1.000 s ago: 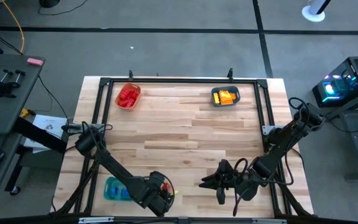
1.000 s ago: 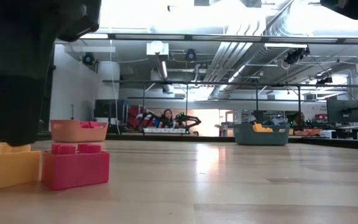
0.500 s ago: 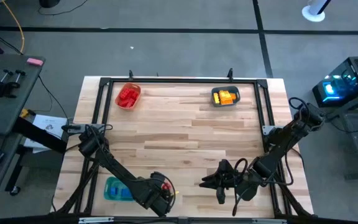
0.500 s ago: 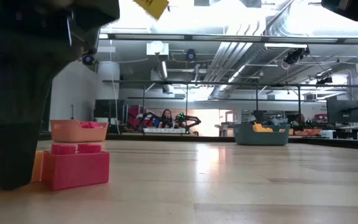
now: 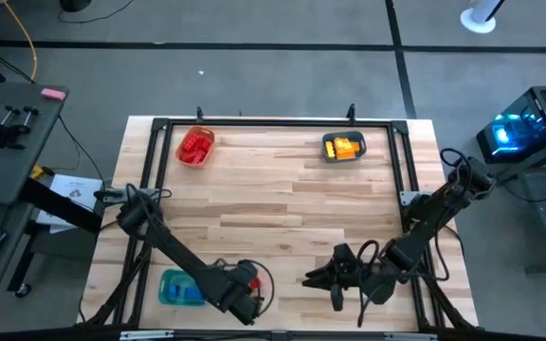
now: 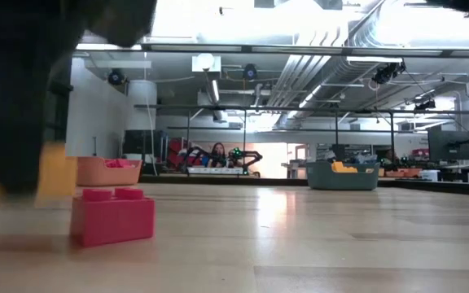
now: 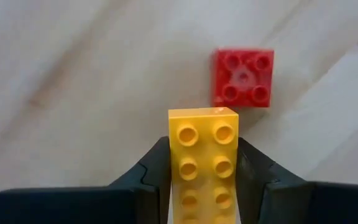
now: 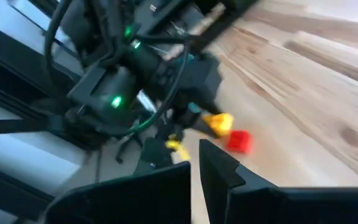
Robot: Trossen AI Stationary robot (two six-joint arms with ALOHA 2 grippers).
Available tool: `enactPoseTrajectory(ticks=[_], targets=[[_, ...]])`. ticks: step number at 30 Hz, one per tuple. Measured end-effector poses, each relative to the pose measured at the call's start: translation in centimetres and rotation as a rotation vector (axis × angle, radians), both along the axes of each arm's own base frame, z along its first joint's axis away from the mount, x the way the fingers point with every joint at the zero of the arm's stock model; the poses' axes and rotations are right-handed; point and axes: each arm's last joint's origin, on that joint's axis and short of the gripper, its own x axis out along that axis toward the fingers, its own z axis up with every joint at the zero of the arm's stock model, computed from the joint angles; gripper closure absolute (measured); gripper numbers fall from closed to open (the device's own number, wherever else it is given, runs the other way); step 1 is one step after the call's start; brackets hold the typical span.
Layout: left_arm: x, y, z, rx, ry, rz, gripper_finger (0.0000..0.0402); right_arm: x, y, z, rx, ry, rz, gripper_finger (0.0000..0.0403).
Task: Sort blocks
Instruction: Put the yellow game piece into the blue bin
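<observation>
At the near edge of the tabletop (image 5: 282, 204), the left claw (image 7: 204, 177) is grasping a long yellow block (image 7: 202, 158) lengthwise between its fingers, apparently lifting it clear of the red block (image 7: 243, 78) lying just beside it, so the colours are being separated. The right claw (image 8: 194, 171) is waiting nearby with its fingers nearly closed on nothing. Farther back, the orange tray (image 5: 195, 146) is collecting red blocks and the grey tray (image 5: 343, 148) yellow ones.
</observation>
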Motion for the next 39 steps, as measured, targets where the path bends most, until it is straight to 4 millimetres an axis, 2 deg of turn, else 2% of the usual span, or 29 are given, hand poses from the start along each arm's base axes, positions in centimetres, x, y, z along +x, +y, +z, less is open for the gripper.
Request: enactPoseTrajectory(ticks=[5,10,13,16,20,23,27,32,39], targets=[[-0.9,3.0,4.9,0.117,-0.021,-0.132,0.0310,-0.1,0.8,1.8,0.015,-0.165,-0.006,0.0403],[-1.4,7.4,11.7,0.307,-0.218,-0.248,0.0310,-0.3,1.0,4.2,-0.055,-0.349,-0.111,0.0403],[-0.5,10.4,14.4,0.401,-0.329,-0.290,0.0310,-0.2,0.4,5.6,-0.126,-0.427,-0.203,0.0403],[1.9,13.5,15.7,0.399,-0.425,-0.350,0.0310,0.0,-0.6,6.7,-0.191,-0.486,-0.275,0.0403],[6.0,17.4,14.9,0.338,-0.572,-0.381,0.0310,0.4,-2.0,8.2,-0.257,-0.564,-0.347,0.0403],[8.6,20.6,12.9,0.319,-0.594,-0.330,0.0310,0.1,-2.8,9.3,-0.349,-0.627,-0.375,0.0403],[11.2,25.0,9.7,0.311,-0.595,-0.248,0.0310,-1.4,-3.7,11.5,-0.519,-0.722,-0.386,0.0403],[13.7,30.5,6.8,0.194,-0.734,-0.143,0.0310,-3.4,-5.3,14.1,-0.678,-0.753,-0.418,0.0403],[15.3,37.4,5.6,0.249,-0.955,0.034,0.0310,-5.1,-8.2,16.4,-0.766,-0.655,-0.517,0.0403]])
